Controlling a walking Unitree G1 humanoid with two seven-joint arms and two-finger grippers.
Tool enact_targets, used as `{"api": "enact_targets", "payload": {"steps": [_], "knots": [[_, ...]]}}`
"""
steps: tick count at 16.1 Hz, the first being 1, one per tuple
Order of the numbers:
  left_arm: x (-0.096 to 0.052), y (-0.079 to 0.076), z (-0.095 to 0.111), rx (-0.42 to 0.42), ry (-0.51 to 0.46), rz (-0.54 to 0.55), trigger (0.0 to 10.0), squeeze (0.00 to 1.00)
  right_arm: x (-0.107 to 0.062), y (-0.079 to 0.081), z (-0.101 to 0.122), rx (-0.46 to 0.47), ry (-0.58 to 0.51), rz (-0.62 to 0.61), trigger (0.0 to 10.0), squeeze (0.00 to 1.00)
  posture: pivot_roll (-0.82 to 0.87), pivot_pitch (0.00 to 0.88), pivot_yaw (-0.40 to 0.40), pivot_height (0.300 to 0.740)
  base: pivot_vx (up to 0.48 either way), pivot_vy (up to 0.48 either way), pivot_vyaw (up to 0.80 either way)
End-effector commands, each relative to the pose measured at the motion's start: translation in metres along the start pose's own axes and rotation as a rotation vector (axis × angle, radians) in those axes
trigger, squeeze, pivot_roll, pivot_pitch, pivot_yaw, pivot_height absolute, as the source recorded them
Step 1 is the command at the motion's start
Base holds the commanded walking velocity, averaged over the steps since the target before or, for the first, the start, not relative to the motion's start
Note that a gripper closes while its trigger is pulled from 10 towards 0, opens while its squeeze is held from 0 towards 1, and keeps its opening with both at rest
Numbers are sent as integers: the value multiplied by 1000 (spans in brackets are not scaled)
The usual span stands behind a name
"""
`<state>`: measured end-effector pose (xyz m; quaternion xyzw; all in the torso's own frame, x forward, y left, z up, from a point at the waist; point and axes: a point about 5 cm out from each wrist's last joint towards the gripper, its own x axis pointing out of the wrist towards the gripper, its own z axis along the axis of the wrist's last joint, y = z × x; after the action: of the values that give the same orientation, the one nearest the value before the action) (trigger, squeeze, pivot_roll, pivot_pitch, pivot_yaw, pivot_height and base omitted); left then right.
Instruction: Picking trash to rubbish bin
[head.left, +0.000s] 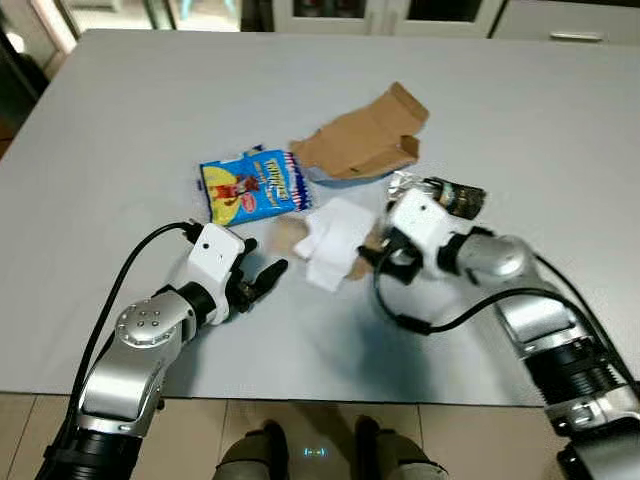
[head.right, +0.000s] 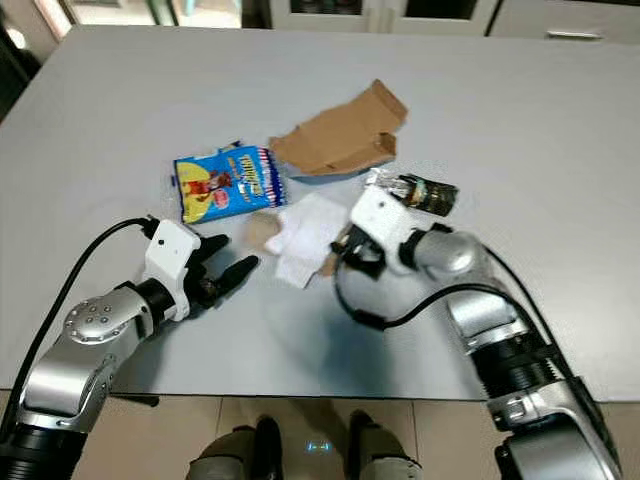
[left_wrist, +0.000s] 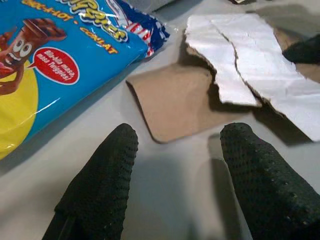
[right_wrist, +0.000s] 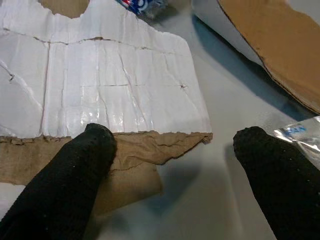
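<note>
Trash lies in a cluster on the grey table (head.left: 120, 120): a blue snack packet (head.left: 252, 186), a folded brown cardboard box (head.left: 365, 135), a torn white card with brown backing (head.left: 333, 240), a small brown cardboard scrap (head.left: 288, 232) and a dark wrapper with a silver foil end. My left gripper (head.left: 258, 262) is open, low over the table, pointing at the brown scrap (left_wrist: 175, 105) with the packet (left_wrist: 55, 65) beside it. My right gripper (right_wrist: 174, 137) is open at the white card's (right_wrist: 100, 85) torn brown edge, with one finger (right_wrist: 75, 175) over that edge.
The table's front edge runs just before my body, with tiled floor and my feet (head.left: 320, 450) below it. Bare tabletop stretches to the left, right and far side of the cluster. Cabinets (head.left: 400, 12) stand beyond the far edge.
</note>
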<state>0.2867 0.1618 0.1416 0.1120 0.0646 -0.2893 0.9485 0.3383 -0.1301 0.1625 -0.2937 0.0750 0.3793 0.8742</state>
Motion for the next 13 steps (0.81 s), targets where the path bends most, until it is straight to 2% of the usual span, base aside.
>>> {"api": "enact_targets", "payload": {"steps": [1, 5, 13], "knots": [[-1, 2, 1, 13, -5, 26, 10000, 0, 7, 26, -25, 39, 99, 98, 10000, 0, -80, 258, 8, 740, 0, 0, 0], [0, 4, 1, 15, -9, 37, 10000, 0, 9, 32, -20, 35, 63, 130, 10000, 0, -79, 258, 11, 740, 0, 0, 0], [4, -2, 3, 10, -25, 20, 10000, 0, 12, 47, 3, 76, -124, 214, 10000, 0, -79, 255, 12, 740, 0, 0, 0]]}}
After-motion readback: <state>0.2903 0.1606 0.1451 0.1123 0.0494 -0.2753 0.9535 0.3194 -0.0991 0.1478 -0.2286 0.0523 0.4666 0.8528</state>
